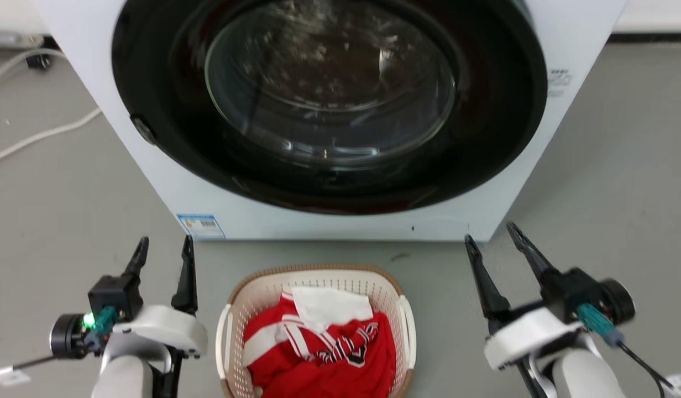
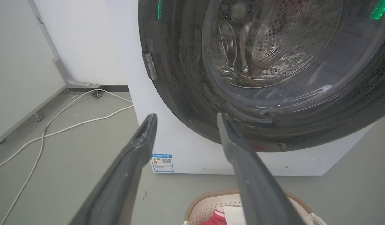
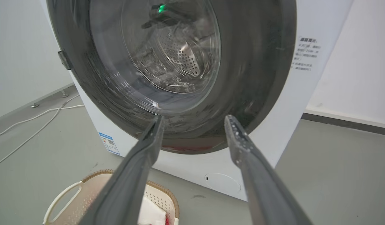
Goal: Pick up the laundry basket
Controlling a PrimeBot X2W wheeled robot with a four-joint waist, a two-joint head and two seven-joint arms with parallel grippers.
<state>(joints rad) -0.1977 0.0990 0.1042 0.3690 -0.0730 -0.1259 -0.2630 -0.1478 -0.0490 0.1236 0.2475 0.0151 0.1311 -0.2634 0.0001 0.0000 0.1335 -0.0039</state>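
The laundry basket (image 1: 263,287) stands on the grey floor in front of the washing machine, cream perforated plastic with a brown rim and white side handles. Red and white clothes (image 1: 318,342) fill it. My left gripper (image 1: 163,249) hovers open to the basket's left, apart from its handle. To the basket's right my right gripper (image 1: 491,236) is open too, with nothing between the fingers. In the left wrist view the basket (image 2: 208,204) shows at the bottom edge below the left gripper (image 2: 185,117). In the right wrist view the basket (image 3: 70,200) lies lower left of the right gripper (image 3: 194,118).
A white front-loading washing machine (image 1: 219,210) with a dark round glass door (image 1: 329,99) stands just beyond the basket. White cables (image 1: 36,138) trail over the floor at the far left. Bare grey floor (image 1: 606,166) lies on both sides of the machine.
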